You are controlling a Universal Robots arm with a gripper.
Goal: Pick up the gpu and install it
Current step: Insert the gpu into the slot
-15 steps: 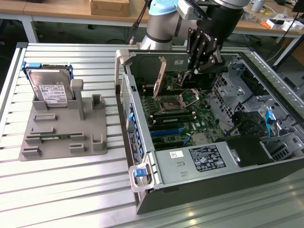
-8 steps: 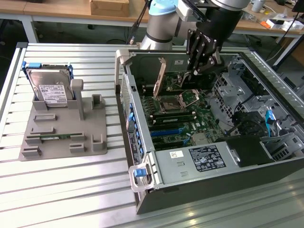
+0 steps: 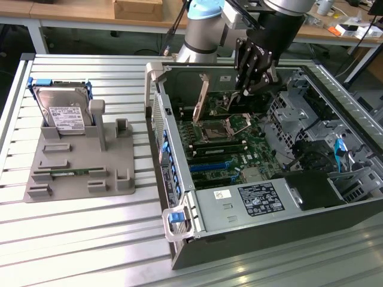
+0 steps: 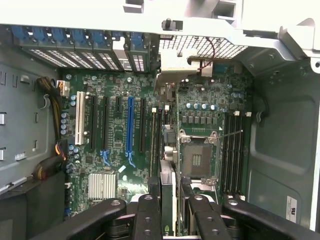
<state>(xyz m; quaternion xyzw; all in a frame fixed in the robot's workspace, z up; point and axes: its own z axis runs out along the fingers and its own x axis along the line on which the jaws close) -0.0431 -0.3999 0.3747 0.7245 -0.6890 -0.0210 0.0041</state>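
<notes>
gpu is edge-on in wrist view, so the fan face is unreadable. It shows as a thin grey strip, a bit of green by the fingers, silver bracket at the far end. gripper is clamped on it, over the motherboard beside the CPU socket. Exterior view: gripper inside the case, card hard to make out under it.

The gpu, in the gripper, hangs over the motherboard inside the case; the hard drive stands in the holder beside the case
</notes>
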